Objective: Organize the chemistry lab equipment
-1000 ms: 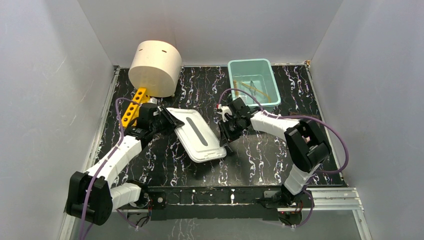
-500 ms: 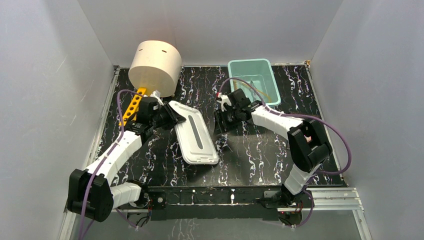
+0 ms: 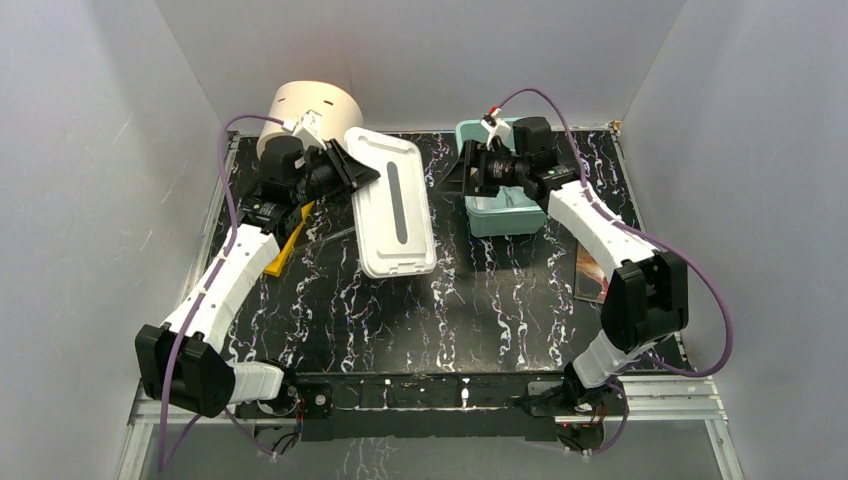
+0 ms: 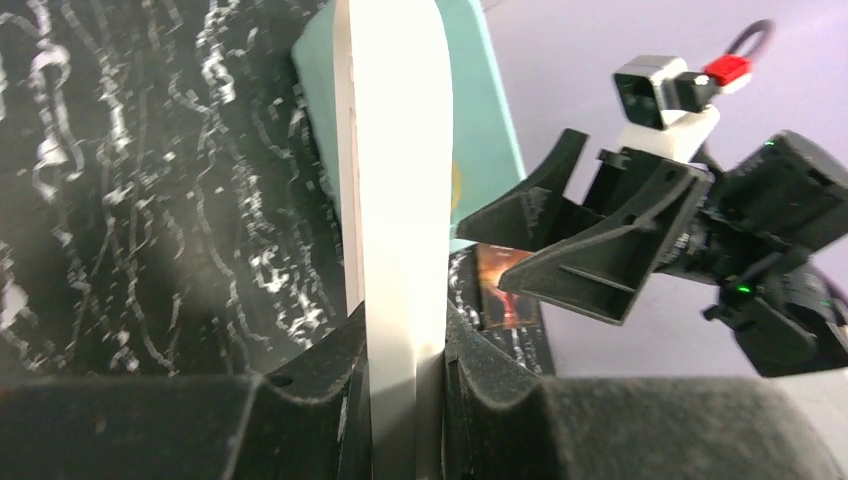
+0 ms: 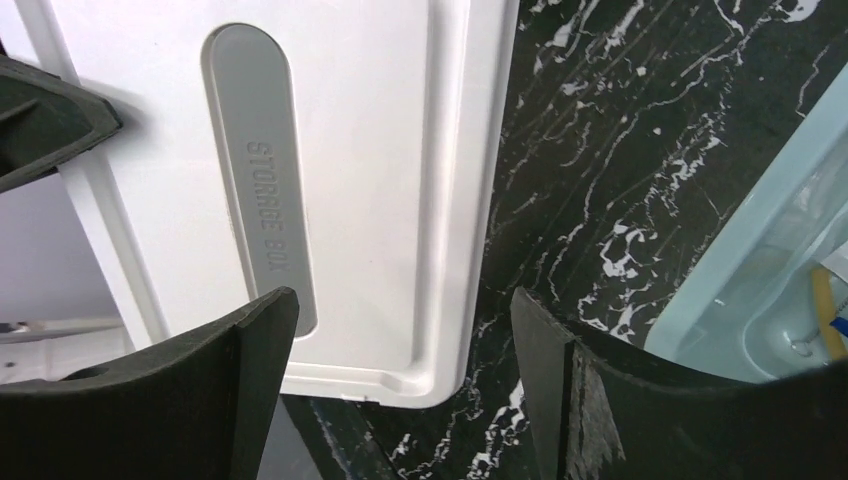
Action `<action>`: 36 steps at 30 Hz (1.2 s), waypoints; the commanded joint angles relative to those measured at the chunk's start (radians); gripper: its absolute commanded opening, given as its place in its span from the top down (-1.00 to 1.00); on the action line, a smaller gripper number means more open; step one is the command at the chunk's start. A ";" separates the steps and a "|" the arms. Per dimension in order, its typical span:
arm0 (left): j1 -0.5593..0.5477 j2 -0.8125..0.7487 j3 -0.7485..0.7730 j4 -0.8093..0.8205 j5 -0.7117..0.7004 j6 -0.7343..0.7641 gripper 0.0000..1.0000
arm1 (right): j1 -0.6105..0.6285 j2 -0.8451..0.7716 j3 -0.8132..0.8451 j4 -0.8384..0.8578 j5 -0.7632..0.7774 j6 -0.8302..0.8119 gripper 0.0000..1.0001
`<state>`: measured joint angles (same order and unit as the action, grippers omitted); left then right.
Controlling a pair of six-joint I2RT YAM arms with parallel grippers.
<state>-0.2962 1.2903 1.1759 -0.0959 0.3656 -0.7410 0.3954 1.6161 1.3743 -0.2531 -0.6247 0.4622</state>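
My left gripper [image 3: 357, 172] is shut on the edge of a white storage-box lid [image 3: 392, 200] and holds it raised and tilted over the back of the table. In the left wrist view the lid's edge [image 4: 400, 200] runs up from between the fingers. My right gripper [image 3: 458, 175] stands open just right of the lid, in front of the teal bin [image 3: 503, 218], with nothing between its fingers. In the right wrist view the lid [image 5: 340, 150] lies ahead of the open gripper [image 5: 405, 390]. A yellow holed rack [image 3: 285, 245] lies under my left arm. A tan tube [image 5: 825, 300] shows inside the bin [image 5: 740, 290].
The big cream cylinder [image 3: 305, 110] lies at the back left, behind my left wrist. A dark-covered book [image 3: 590, 272] lies at the right, partly under my right arm. Grey walls close in three sides of the table.
My left arm has lifted the lid off the table and swung it toward the back. My right gripper has opened wide and drawn back from the lid's near edge to the bin.
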 commanded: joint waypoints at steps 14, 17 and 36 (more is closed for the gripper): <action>0.007 0.158 0.312 0.349 0.213 -0.343 1.00 | -0.143 -0.018 0.094 0.345 -0.317 0.375 -0.78; 0.006 0.191 0.337 0.368 0.208 -0.397 1.00 | -0.143 -0.024 0.046 0.441 -0.310 0.448 -0.78; 0.023 0.241 0.229 0.475 0.221 -0.458 0.66 | -0.182 -0.117 -0.155 0.796 -0.231 0.713 0.31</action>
<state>-0.2657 1.5272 1.4288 0.3252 0.5659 -1.1687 0.2291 1.5398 1.2552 0.4072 -0.8997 1.1454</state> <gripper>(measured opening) 0.188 0.410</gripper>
